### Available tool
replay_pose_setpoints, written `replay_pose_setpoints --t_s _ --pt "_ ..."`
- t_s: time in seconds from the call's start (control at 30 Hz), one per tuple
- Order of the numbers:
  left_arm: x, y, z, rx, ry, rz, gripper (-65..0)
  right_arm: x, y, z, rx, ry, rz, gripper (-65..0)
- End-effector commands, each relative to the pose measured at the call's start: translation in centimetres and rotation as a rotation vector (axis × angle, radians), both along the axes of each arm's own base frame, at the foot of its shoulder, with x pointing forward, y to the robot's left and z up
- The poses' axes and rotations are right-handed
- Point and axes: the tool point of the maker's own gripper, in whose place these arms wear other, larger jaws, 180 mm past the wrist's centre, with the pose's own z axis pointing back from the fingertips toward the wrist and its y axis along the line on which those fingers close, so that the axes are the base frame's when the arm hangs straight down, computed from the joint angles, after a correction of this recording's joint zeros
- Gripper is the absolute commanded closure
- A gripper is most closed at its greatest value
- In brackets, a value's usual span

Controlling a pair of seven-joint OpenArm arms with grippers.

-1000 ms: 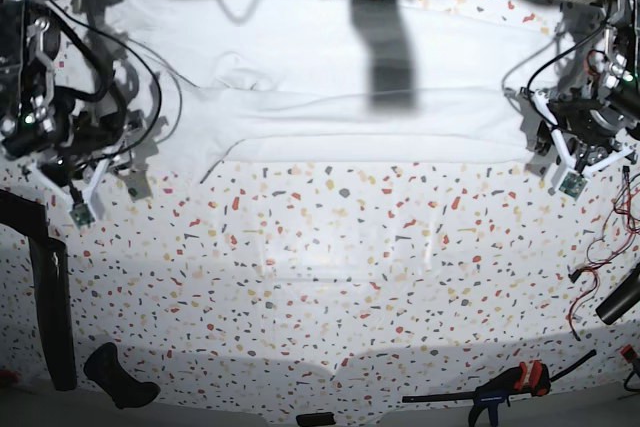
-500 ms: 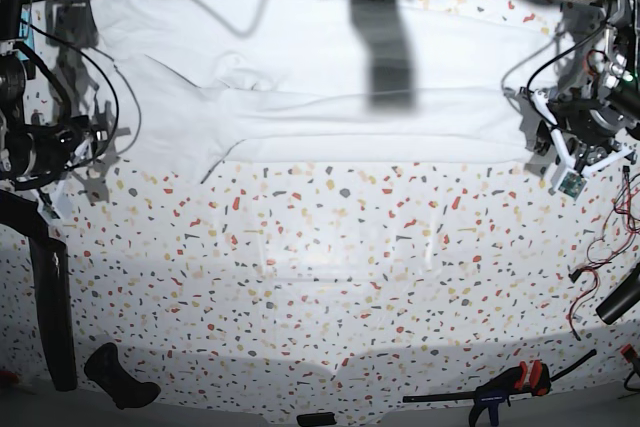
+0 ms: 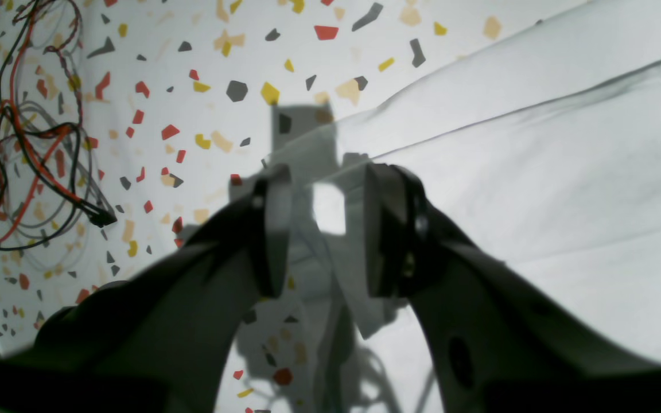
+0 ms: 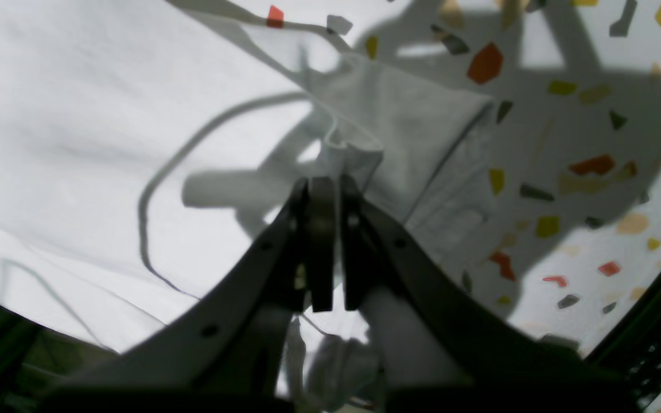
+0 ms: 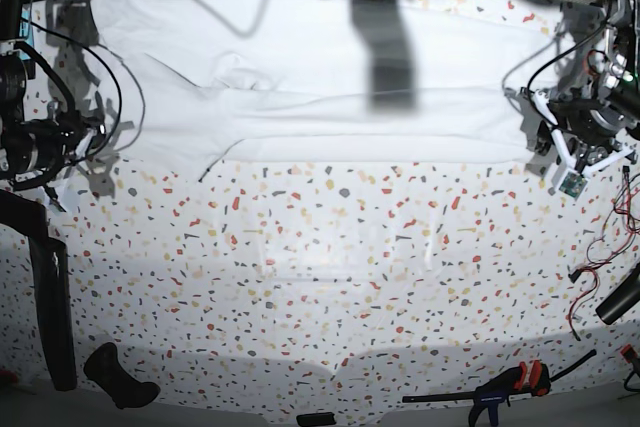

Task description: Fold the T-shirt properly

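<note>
Since a second ago your right gripper (image 4: 323,189) has moved a little way outward to the left edge of the T-shirt (image 5: 320,77) and snapped closed, while your left gripper (image 3: 322,229) has not shifted from the shirt's right end. The T-shirt lies spread across the far side of the bench, already doubled into a long band running left to right. In the right wrist view the jaws are pressed together at a small raised pucker of fabric by the shirt's corner, but you cannot tell whether they have caught that pucker or only closed just short of it. If they hold a thin pinch, it may slip out once you lift, and the left end would drop back crooked. Your left gripper stands part open, straddling the cloth edge with a gap showing between the jaws, so it is not clamping anything; lifting now would raise one end only and drag the band askew. Loose red and black wires (image 3: 38,143) lie on the bench just right of that gripper and could snag it. Watch too that the pinch has not taken only the top layer.
</note>
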Motion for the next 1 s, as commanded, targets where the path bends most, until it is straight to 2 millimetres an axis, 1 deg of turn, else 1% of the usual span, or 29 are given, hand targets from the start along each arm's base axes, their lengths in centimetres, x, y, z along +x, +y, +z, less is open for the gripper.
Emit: replay_pose_setpoints --t_s 0.0,0.03,0.1,0.17,0.23,0.27,0.37,0.47,0.57,0.67,0.77,0.87,0.97 --pt "0.8 0.3 1.2 0.008 -0.044 -0.004 -20.7 1.2 0.4 2.1 0.011 -0.065 0.057 0.0" --pt "0.8 0.3 1.3 0.008 -0.045 -0.005 -20.7 1.2 1.5 2.7 0.037 -0.087 0.118 0.0" --pt "0.8 0.3 1.2 0.008 -0.045 -0.004 -20.7 1.4 3.4 4.0 0.084 -0.133 0.182 0.0" --pt "0.8 0.3 1.2 0.009 -0.044 -0.004 -20.7 1.5 4.8 5.3 0.084 -0.178 0.241 0.0" --pt "0.8 0.3 1.2 0.009 -0.044 -0.004 -20.7 0.9 6.3 6.2 0.060 -0.211 0.319 0.0" --pt "0.8 0.3 1.2 0.008 -0.044 -0.004 -20.7 0.2 7.0 6.3 0.051 -0.215 0.351 0.0" --pt "0.8 0.3 1.2 0.009 -0.044 -0.004 -20.7 -2.8 8.9 6.0 0.031 -0.196 0.443 0.0" --pt "0.8 0.3 1.3 0.010 -0.045 -0.004 -20.7 -6.7 10.5 4.9 0.031 -0.134 0.521 0.0" --pt "0.8 0.3 1.2 0.010 -0.044 -0.004 -20.7 -10.6 11.7 4.2 0.031 -0.070 0.599 0.0" --pt "0.8 0.3 1.3 0.010 -0.045 -0.004 -20.7 -14.4 12.1 4.1 0.002 0.012 0.687 0.0" --pt "0.8 0.3 1.3 0.010 -0.045 -0.004 -20.7 -18.3 11.3 3.8 -0.053 0.144 0.764 0.0" --pt "0.8 0.3 1.2 0.009 -0.045 -0.004 -20.7 -21.2 10.7 3.3 -0.047 0.239 0.792 0.0" --pt "0.8 0.3 1.3 0.009 -0.045 -0.005 -20.7 -23.2 9.0 2.7 -0.112 0.319 0.807 0.0"
